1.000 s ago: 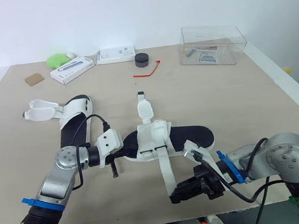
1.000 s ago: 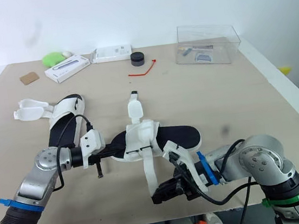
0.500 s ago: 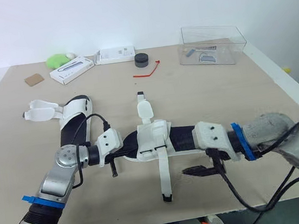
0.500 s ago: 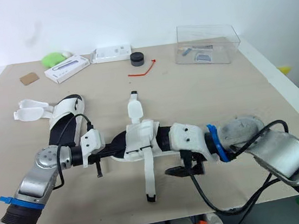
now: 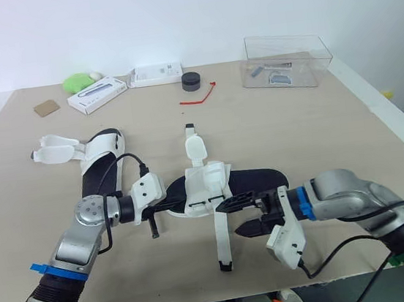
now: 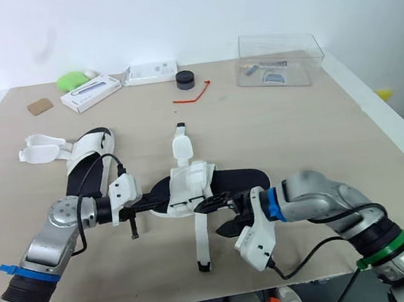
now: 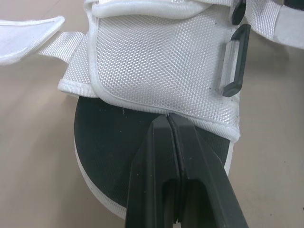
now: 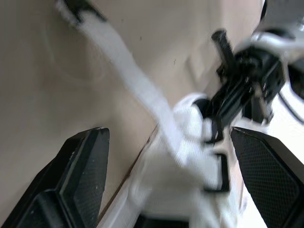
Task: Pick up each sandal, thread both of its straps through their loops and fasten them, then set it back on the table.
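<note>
Threading step, I'd judge: left claw (image 7: 169, 122), pinched together, rests on the sandal (image 5: 261, 180). The right claw (image 5: 241, 215), spread apart, must grip the loose strap (image 5: 222, 240).

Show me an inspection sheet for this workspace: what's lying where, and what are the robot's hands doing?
Surface: beige table, nothing spilled.
Job's things: near sandal mid-table, its long strap loose toward the front edge; far sandal on the left, strap open.
Clutter: along the far edge, green object, white box, white packet, black puck, red tie, brown card, clear plastic box.
Grippers: left gripper shut, tips at the near sandal's mesh upper; right gripper open beside the long strap.
Cables: black cable loops at the left arm; another trails below the right arm.
Surroundings: white wall.
</note>
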